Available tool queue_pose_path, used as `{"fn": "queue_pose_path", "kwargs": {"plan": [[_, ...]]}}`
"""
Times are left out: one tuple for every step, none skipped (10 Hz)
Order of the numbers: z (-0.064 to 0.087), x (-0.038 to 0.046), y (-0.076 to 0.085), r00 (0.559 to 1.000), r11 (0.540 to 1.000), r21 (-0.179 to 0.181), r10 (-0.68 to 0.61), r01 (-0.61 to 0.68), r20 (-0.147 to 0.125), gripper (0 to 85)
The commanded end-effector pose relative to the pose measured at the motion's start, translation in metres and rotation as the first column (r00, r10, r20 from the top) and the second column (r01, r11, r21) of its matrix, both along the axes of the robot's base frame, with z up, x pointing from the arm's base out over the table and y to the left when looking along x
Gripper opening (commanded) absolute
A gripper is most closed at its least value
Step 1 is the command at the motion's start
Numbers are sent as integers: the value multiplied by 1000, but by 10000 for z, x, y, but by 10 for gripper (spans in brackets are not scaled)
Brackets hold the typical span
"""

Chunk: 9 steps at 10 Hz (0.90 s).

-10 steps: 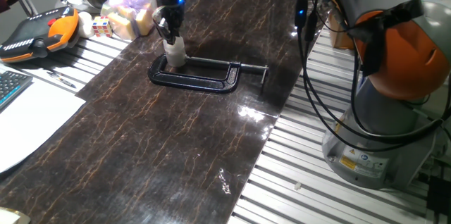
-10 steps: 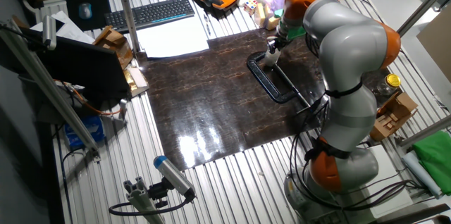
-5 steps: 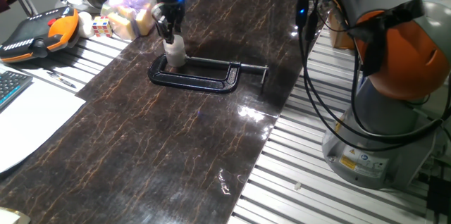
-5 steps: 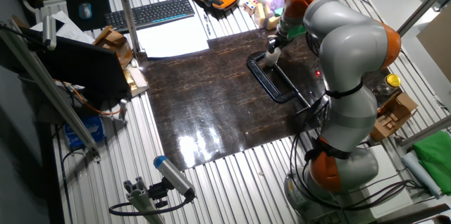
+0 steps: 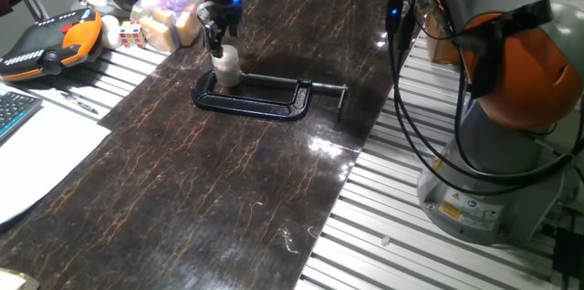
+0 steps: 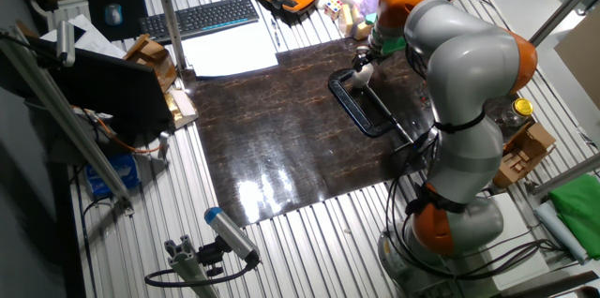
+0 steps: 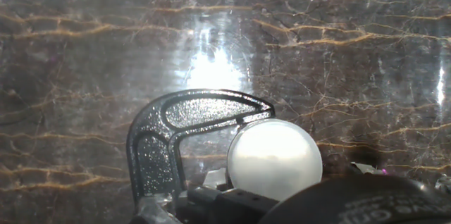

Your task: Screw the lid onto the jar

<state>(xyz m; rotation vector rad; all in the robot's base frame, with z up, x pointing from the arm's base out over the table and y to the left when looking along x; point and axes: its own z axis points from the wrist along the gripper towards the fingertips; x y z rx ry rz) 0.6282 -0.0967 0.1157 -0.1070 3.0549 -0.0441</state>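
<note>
Lid [image 7: 273, 157] on top of small jar [image 5: 226, 68], inside black C-clamp [image 5: 260, 98]. Pincer [image 5: 219, 38] just above; spread, not pinching. Maybe nearly done.

Jar [image 5: 226, 67] stands inside C-clamp's [image 5: 265, 99] closed end, lid [image 7: 273, 158] on top. Clamp screw runs toward 3 o'clock across table [image 5: 210, 181]. Fingers [image 5: 213, 35] directly above jar.

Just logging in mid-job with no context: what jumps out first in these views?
The black C-clamp lying flat on the dark marbled table stands out, with the small whitish jar standing in its jaw, the lid on top. The gripper hovers right above it. Behind sit an orange teach pendant and bagged toys.
</note>
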Motion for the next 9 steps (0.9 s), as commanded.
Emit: {"fn": "queue_pose_path", "kwargs": {"plan": [[0,4,4,1000,1000,-8,8,-8,-9,837],[2,7,11,1000,1000,-10,-14,14,-15,837],[0,4,16,1000,1000,-7,-8,8,-17,837],[-4,7,11,1000,1000,2,16,-16,-15,837],[-15,15,10,998,999,10,54,-54,-24,837],[-29,17,15,996,997,19,75,-75,-36,833],[-41,20,17,995,995,22,98,-98,-33,833],[-44,19,15,990,990,18,139,-139,-16,833],[-46,18,12,983,982,12,186,-186,-5,830]]}}
